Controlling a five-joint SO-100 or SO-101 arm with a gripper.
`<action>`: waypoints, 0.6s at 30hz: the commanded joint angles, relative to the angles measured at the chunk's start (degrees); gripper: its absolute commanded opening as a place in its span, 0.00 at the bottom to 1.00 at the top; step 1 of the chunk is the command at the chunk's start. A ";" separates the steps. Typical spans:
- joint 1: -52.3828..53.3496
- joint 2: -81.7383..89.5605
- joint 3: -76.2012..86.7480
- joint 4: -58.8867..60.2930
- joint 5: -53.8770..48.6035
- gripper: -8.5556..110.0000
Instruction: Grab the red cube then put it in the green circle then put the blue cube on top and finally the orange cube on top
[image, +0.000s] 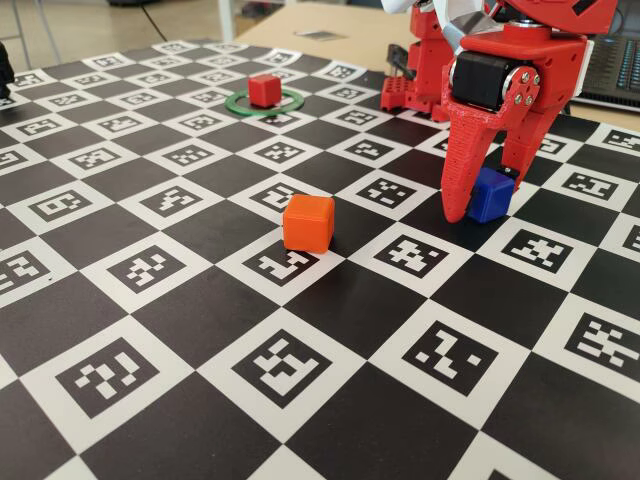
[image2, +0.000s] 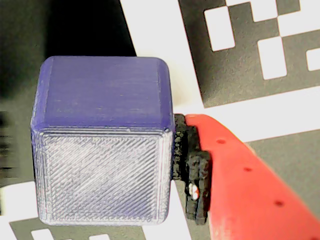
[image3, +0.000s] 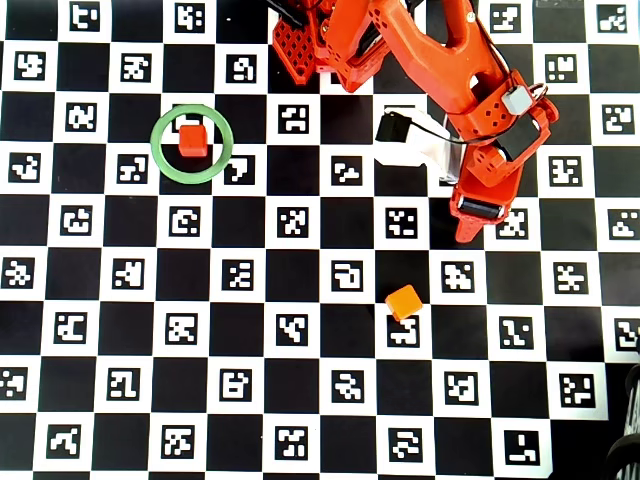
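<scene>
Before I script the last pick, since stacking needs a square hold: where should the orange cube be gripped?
Grip the orange cube across two opposite vertical side faces, coming straight down from above. It sits flat and alone on the board, slightly turned against the squares in the overhead view, so rotate the gripper to match.

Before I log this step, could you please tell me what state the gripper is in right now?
Gripper: jaws around the blue cube on the board; one pad touches it in the wrist view, but a full clamp cannot be told.

We see a black-and-white checkered surface (image: 200, 440) with square code marks, a deep red cube (image: 265, 89) in a green ring (image: 237, 103), a bright orange cube (image: 308, 222), a royal blue cube (image: 491, 195), and a red gripper (image: 478, 200).
</scene>
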 joint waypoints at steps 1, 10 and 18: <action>0.53 0.97 -0.53 -0.44 -0.79 0.18; 1.93 2.72 -3.34 2.29 -6.24 0.12; 6.42 5.19 -20.48 20.92 -13.54 0.11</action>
